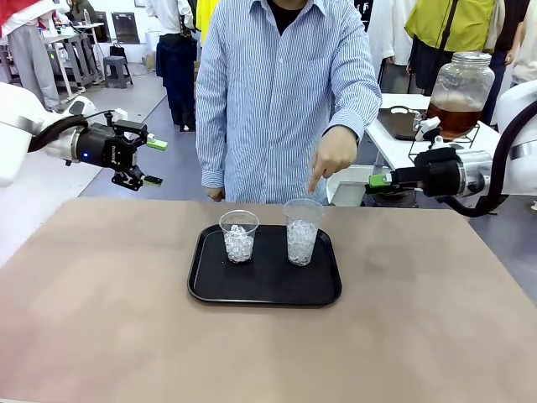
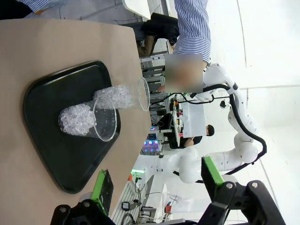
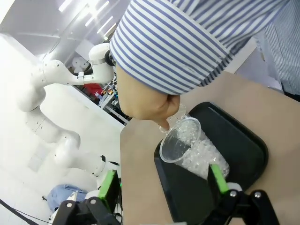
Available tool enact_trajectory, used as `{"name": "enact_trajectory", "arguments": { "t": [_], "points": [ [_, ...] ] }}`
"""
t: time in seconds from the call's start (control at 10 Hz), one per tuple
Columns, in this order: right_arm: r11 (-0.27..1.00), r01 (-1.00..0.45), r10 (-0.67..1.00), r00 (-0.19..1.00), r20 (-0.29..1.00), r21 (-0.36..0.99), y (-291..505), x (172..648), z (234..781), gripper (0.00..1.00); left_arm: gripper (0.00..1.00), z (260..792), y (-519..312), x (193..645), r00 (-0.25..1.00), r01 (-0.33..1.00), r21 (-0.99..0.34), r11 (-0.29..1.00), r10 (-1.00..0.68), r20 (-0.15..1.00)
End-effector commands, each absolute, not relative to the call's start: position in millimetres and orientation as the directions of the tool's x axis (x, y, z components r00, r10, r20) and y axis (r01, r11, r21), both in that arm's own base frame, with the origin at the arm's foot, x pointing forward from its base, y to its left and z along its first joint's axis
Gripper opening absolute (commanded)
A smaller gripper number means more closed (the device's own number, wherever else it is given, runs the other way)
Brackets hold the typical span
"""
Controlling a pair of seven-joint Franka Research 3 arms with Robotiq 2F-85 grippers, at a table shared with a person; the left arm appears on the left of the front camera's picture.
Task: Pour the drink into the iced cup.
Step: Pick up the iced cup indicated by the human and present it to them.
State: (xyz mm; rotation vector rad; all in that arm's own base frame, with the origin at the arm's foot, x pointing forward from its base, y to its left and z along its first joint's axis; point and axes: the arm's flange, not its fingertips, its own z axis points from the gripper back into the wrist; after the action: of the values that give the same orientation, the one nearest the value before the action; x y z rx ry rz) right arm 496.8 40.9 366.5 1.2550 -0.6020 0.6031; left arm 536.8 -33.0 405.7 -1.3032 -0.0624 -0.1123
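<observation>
On a brown tabletop [image 1: 101,319] a black rectangular plastic tray [image 1: 201,290] is set, carrying two clear plastic cups packed with ice. The taller iced cup [image 1: 302,231], at picture right, is pointed at from just above its rim by the hand [image 1: 334,155] of a person in a blue striped shirt. The shorter iced cup [image 1: 239,237] stands beside it, not touching. The drink [image 1: 453,117], a translucent amber-brown liquid, is kept in a large lidded clear glass jar [image 1: 460,80] on a white side table, well behind the right arm and off the tabletop. The left gripper [image 1: 153,162] and right gripper [image 1: 376,180] are held in the air at either side, jaws spread wide with nothing between them. The jar is judged heavy, smooth, breakable and probably too broad for the jaws. A hold near its neck would be wanted, though no handle, only a small tap low on its side, can be made out. The jar is given by the front view, the fingertip over the cup's rim close up by the right wrist view.
</observation>
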Motion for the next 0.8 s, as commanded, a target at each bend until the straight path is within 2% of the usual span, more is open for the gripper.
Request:
{"name": "enact_trajectory", "arguments": {
  "t": [0.0, 0.1, 0.3, 0.5, 0.7],
  "points": [
    [0.211, -0.698, 0.075, 0.71, 0.701, 0.684, 40, 498, 368, 1.0, 1.0, 406, -33, 537, 0.993, 0.119, -0.959, 0.259, -0.047, 0.111],
    [0.203, -0.708, 0.086, 0.701, 0.707, 0.677, 41, 497, 366, 1.0, 1.0, 406, -33, 537, 0.993, 0.119, -0.959, 0.259, -0.047, 0.111],
    [0.189, -0.889, 0.118, 0.443, 0.889, 0.418, 49, 499, 356, 1.0, 1.0, 406, -33, 537, 0.993, 0.119, -0.959, 0.259, -0.047, 0.111],
    [0.14, -0.968, 0.186, 0.234, 0.954, 0.21, 55, 497, 340, 1.0, 1.0, 406, -33, 537, 0.993, 0.119, -0.959, 0.259, -0.047, 0.111],
    [0.096, -0.991, 0.212, 0.108, 0.971, 0.089, 60, 500, 324, 1.0, 1.0, 406, -33, 537, 0.993, 0.119, -0.959, 0.259, -0.047, 0.111]
  ]
}}
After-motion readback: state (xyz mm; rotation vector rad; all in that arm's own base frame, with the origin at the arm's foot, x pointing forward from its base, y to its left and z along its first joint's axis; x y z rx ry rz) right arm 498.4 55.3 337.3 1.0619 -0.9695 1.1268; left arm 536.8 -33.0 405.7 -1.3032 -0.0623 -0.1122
